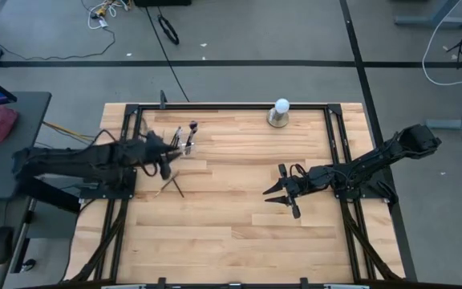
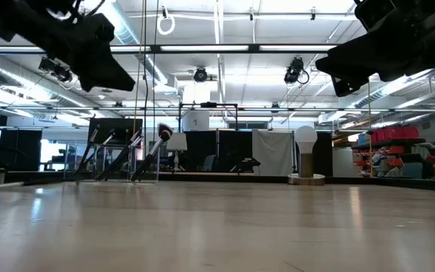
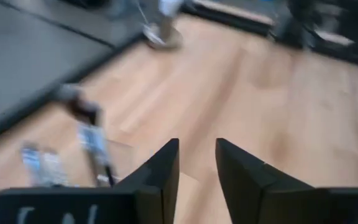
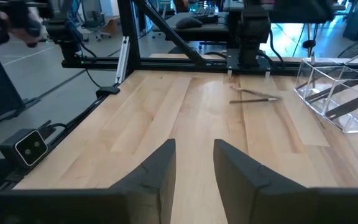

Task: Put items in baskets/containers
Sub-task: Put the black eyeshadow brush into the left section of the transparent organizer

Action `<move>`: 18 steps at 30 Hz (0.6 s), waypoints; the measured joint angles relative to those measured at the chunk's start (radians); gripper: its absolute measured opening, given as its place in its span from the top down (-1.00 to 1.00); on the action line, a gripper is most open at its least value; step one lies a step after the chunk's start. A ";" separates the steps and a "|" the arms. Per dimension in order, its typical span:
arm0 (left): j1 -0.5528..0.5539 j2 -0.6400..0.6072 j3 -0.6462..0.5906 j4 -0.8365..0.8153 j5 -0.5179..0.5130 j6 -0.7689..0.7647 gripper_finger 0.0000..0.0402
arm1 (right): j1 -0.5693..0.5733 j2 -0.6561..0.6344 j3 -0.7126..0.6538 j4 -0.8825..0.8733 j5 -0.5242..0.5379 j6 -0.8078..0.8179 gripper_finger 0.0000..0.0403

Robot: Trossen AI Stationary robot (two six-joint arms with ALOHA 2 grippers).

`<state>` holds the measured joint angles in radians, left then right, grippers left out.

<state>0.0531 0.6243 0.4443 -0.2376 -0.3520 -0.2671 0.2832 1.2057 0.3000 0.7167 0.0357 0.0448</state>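
Clear plastic holder (image 1: 184, 140) sits at the far-left part of the tabletop (image 1: 231, 233), several brushes already standing in it, and two more brushes (image 1: 173, 184) lie crossed on the wood just in front of it. Left gripper (image 1: 169, 152) hovers right between holder and loose pair, fingers (image 3: 160, 177) a narrow gap apart with nothing between them in the wrist view. It's blurred, so whether they are mid-close I cannot say. To do this well: come straight down over one handle, straddle it across its width, pinch near the middle so it won't swing. Left arm reaches in high and nearly level from the left edge. Right gripper (image 1: 283, 195) waits mid-tabletop, well apart, fingers partly spread and empty, arm folded back toward the right rail.
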 joint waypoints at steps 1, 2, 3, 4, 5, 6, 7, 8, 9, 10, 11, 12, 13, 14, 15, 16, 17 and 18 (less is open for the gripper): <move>-0.041 0.032 0.023 -0.021 -0.009 -0.031 0.47 | 0.000 0.000 0.000 0.000 0.000 0.000 0.46; -0.084 0.067 0.047 -0.045 -0.017 -0.061 0.50 | 0.000 0.000 0.000 0.000 0.000 -0.001 0.46; -0.129 0.108 0.076 -0.071 -0.024 -0.093 0.52 | 0.000 0.000 0.000 0.000 0.000 -0.001 0.46; -0.172 0.151 0.106 -0.097 -0.032 -0.135 0.55 | 0.000 0.000 0.000 0.000 0.000 -0.002 0.46; -0.217 0.194 0.135 -0.124 -0.038 -0.180 0.58 | 0.000 0.000 0.000 0.000 0.000 -0.005 0.46; -0.262 0.243 0.167 -0.155 -0.041 -0.231 0.60 | 0.000 0.000 0.000 0.000 0.000 -0.008 0.46; -0.306 0.290 0.198 -0.177 -0.043 -0.288 0.63 | 0.000 0.000 0.000 0.000 0.000 -0.010 0.46; -0.352 0.337 0.229 -0.199 -0.043 -0.354 0.65 | 0.000 0.000 0.000 0.000 0.000 -0.011 0.46; -0.400 0.385 0.260 -0.227 -0.043 -0.422 0.68 | 0.000 0.000 0.000 0.000 0.000 -0.011 0.46; -0.446 0.434 0.292 -0.262 -0.042 -0.494 0.70 | 0.000 0.000 0.000 0.000 0.000 -0.011 0.46; -0.492 0.483 0.323 -0.293 -0.032 -0.572 0.72 | 0.000 0.000 0.000 -0.002 0.000 -0.011 0.46; -0.533 0.531 0.354 -0.329 -0.011 -0.652 0.75 | 0.000 0.000 0.000 -0.002 0.000 -0.011 0.46; -0.572 0.574 0.387 -0.375 0.016 -0.737 0.77 | 0.000 0.000 0.000 -0.002 0.000 -0.011 0.46; -0.608 0.615 0.416 -0.420 0.049 -0.827 0.80 | 0.000 0.000 0.000 -0.003 0.000 -0.011 0.46; -0.644 0.653 0.441 -0.462 0.072 -0.912 0.82 | 0.000 0.000 0.000 -0.004 0.000 -0.011 0.46; -0.681 0.687 0.460 -0.500 0.081 -0.987 0.84 | 0.000 0.000 0.000 -0.004 0.000 -0.015 0.46; -0.716 0.716 0.470 -0.529 0.077 -1.061 0.85 | 0.000 0.000 0.000 -0.004 0.000 -0.020 0.46; -0.753 0.742 0.472 -0.550 0.066 -1.132 0.85 | 0.000 0.000 0.000 -0.005 0.000 -0.025 0.46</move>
<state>-0.6994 1.3668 0.9165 -0.7878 -0.2862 -1.3990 0.2831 1.2057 0.3004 0.7115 0.0357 0.0201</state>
